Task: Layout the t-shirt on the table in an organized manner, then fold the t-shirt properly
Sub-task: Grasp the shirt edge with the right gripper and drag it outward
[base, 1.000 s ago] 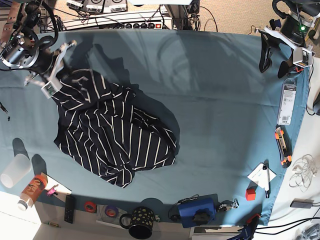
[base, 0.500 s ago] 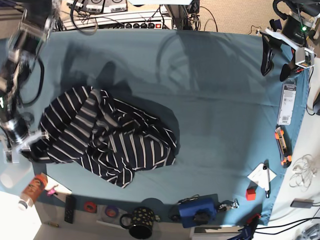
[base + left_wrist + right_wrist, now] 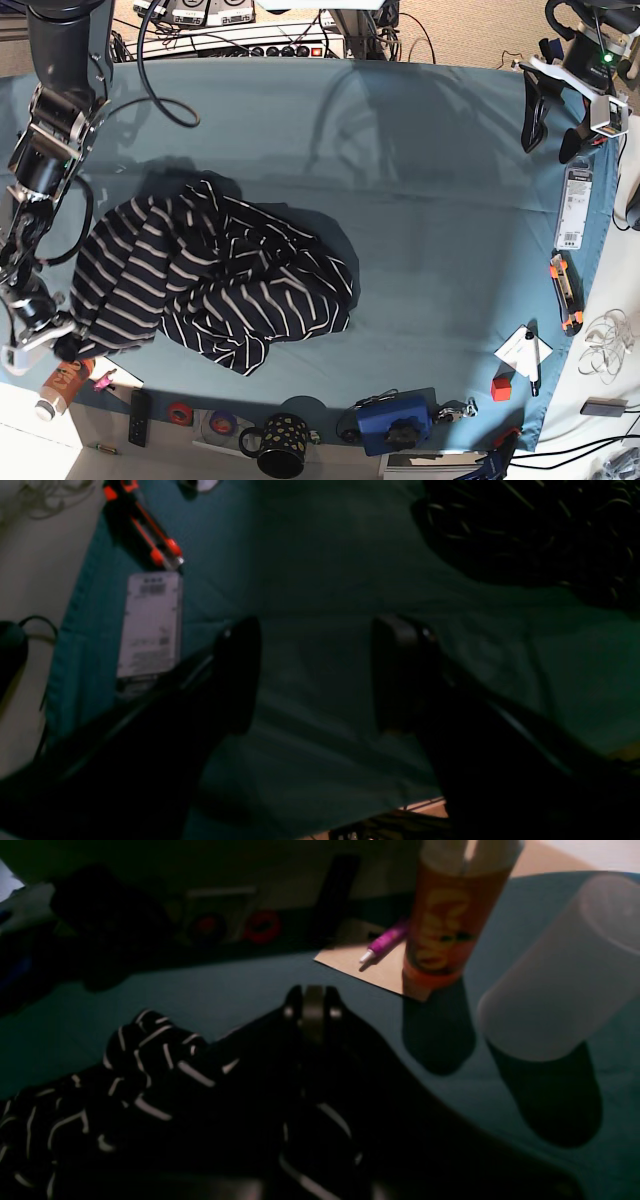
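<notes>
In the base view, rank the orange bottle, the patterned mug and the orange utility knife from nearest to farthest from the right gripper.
1. orange bottle, just below the right gripper at the view's left edge.
2. patterned mug, bottom centre.
3. orange utility knife, far right edge.

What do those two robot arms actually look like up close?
The right arm is black and silver in jointed segments, with black cables looping alongside. The left gripper has black curved fingers on a white bracket, and a small green light glows above it.
</notes>
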